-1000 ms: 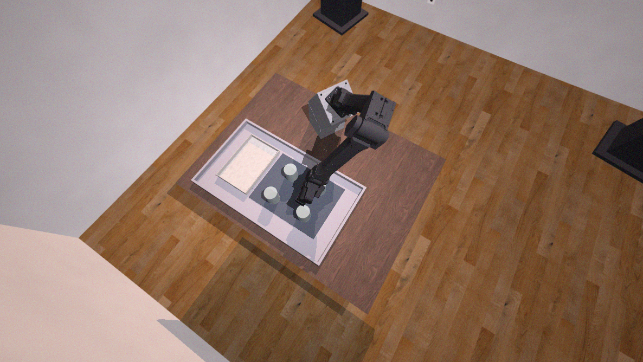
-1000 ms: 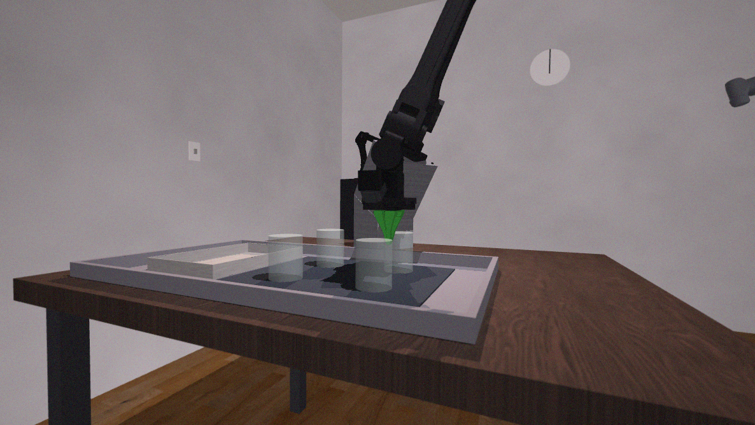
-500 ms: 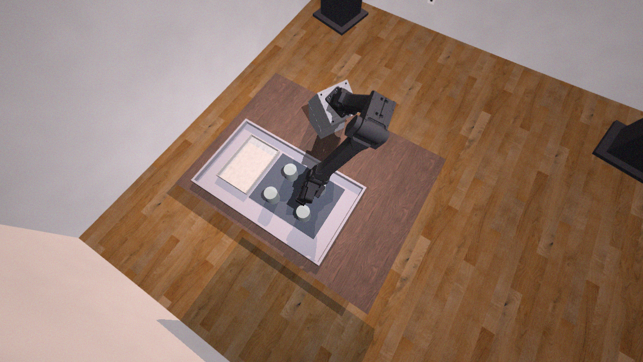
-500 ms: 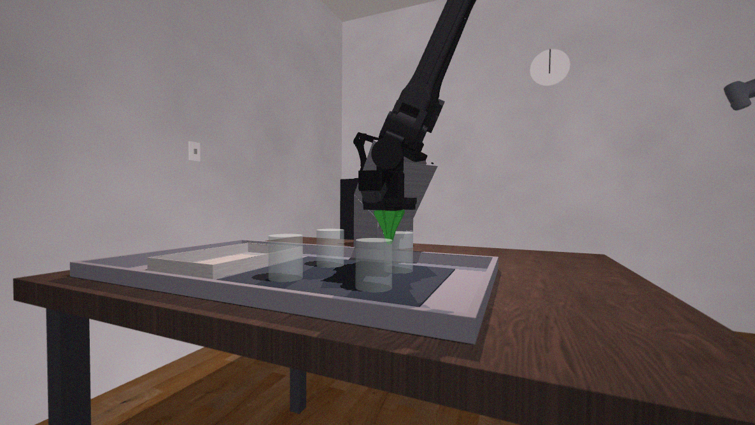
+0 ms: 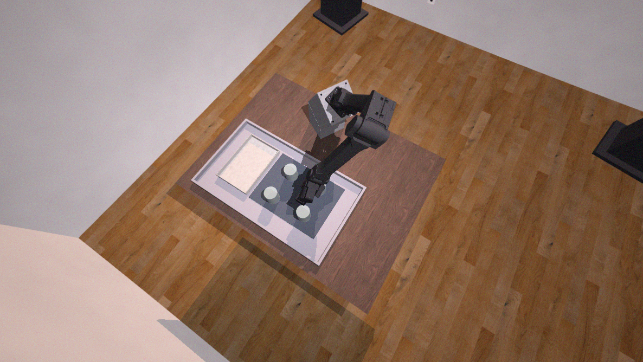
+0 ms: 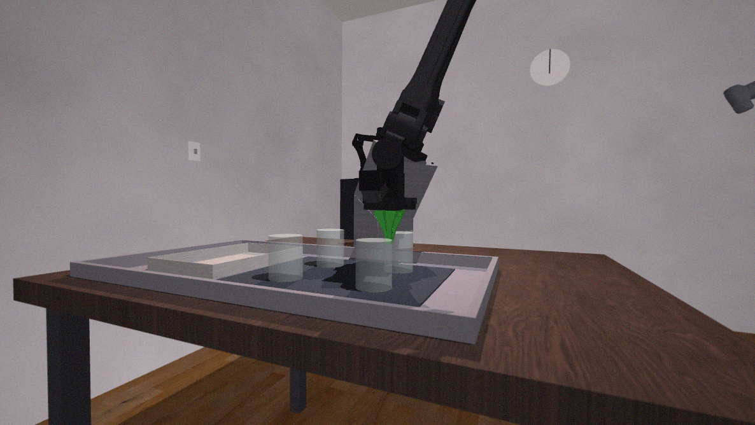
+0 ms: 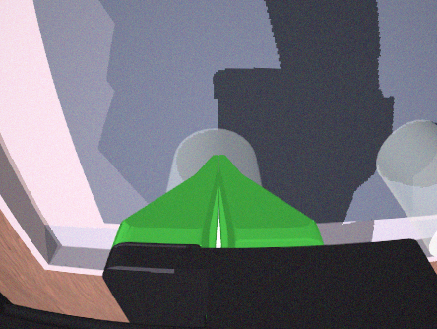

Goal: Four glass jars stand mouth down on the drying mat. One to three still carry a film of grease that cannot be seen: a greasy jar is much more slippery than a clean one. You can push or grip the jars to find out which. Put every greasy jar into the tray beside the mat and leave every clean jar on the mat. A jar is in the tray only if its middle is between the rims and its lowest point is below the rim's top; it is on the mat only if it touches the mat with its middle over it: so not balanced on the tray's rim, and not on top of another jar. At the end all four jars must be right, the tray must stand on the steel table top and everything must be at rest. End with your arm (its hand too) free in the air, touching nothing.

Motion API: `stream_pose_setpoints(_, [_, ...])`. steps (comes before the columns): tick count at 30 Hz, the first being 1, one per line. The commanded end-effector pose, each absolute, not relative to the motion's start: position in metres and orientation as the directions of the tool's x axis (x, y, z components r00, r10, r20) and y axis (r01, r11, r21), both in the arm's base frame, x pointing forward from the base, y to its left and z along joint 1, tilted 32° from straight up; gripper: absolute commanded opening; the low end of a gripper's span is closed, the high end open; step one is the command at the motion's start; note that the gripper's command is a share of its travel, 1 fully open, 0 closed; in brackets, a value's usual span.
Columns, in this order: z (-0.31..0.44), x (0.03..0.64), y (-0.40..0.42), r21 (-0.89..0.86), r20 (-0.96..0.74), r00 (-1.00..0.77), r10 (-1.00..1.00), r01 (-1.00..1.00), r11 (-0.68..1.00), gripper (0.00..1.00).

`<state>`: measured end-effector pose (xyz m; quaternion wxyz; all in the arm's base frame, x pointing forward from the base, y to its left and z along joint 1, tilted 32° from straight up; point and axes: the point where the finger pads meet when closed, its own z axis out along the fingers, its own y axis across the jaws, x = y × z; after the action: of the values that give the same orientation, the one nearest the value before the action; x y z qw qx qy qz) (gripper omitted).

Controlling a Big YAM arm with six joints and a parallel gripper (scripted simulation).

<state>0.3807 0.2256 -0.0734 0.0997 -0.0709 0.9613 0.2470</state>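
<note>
Glass jars, four in all, are stood upright on the dark drying mat (image 5: 314, 228) (image 6: 435, 279) (image 7: 157, 74), well clear of the pale tray's interior (image 5: 247, 165) (image 6: 226, 257). The gripper (image 5: 301, 202) (image 6: 390, 238) (image 7: 218, 165) is held above the mat, its fingers pressed together with nothing pinched. Its tips are placed between the front right jar (image 5: 303, 211) (image 6: 373, 266) and the rear right jar (image 5: 325, 186) (image 6: 404, 256) (image 7: 217, 143), as seen from outside. The front left jar (image 5: 270, 195) (image 6: 285, 258) and rear left jar (image 5: 290, 171) (image 6: 330, 249) (image 7: 417, 153) are set nearer the tray. Whether any jar is touched cannot be told.
</note>
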Motion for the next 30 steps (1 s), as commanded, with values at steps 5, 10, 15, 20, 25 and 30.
stream_pose_setpoints(5, [-0.0651,0.3812,0.2291,0.464,-0.249,-0.965,-0.082,-0.193,0.864,0.00])
stream_pose_setpoints(10, [-0.0653,0.3805,0.2290,0.464,-0.249,-0.965,-0.082,-0.193,0.864,0.00])
stream_pose_setpoints(15, [-0.0654,0.3799,0.2290,0.464,-0.249,-0.965,-0.082,-0.193,0.864,0.00])
stream_pose_setpoints(20, [-0.0656,0.3794,0.2289,0.464,-0.249,-0.965,-0.082,-0.193,0.864,0.00])
stream_pose_setpoints(25, [-0.0657,0.3788,0.2289,0.464,-0.249,-0.965,-0.082,-0.193,0.864,0.00])
stream_pose_setpoints(30, [-0.0659,0.3782,0.2288,0.464,-0.249,-0.965,-0.082,-0.193,0.864,0.00])
